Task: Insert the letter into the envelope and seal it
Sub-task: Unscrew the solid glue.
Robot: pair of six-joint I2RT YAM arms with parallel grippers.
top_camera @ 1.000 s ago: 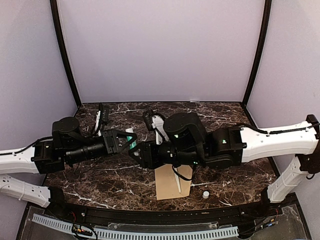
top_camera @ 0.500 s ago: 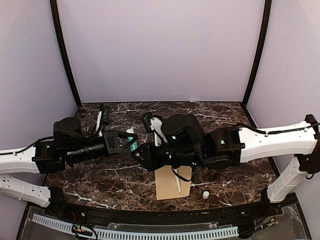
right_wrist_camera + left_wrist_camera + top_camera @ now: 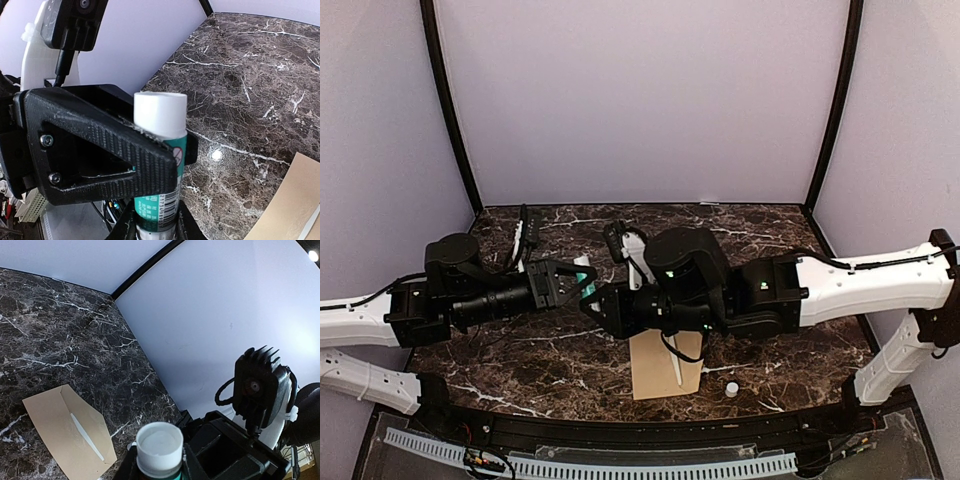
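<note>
The kraft-brown envelope [image 3: 655, 372] lies flat near the table's front, flap open, with a thin white strip [image 3: 676, 365] along it. It also shows in the left wrist view as the envelope [image 3: 55, 425] and at the right wrist view's corner as the envelope [image 3: 292, 205]. The letter is hidden. Above the table both grippers meet on a green-and-white glue stick [image 3: 582, 274]. My left gripper [image 3: 578, 284] is shut on the glue stick [image 3: 160, 445]. My right gripper [image 3: 156, 226] is shut round the lower end of the glue stick [image 3: 161, 125], just below the left fingers [image 3: 100, 150].
A small white cap [image 3: 731, 388] sits on the marble to the right of the envelope. Lilac walls with black corner posts [image 3: 450, 110] enclose the table. A black rail [image 3: 620, 430] runs along the near edge.
My right gripper has shut on the glue stick's end and edged slightly left. The left gripper keeps its hold and has not moved.
</note>
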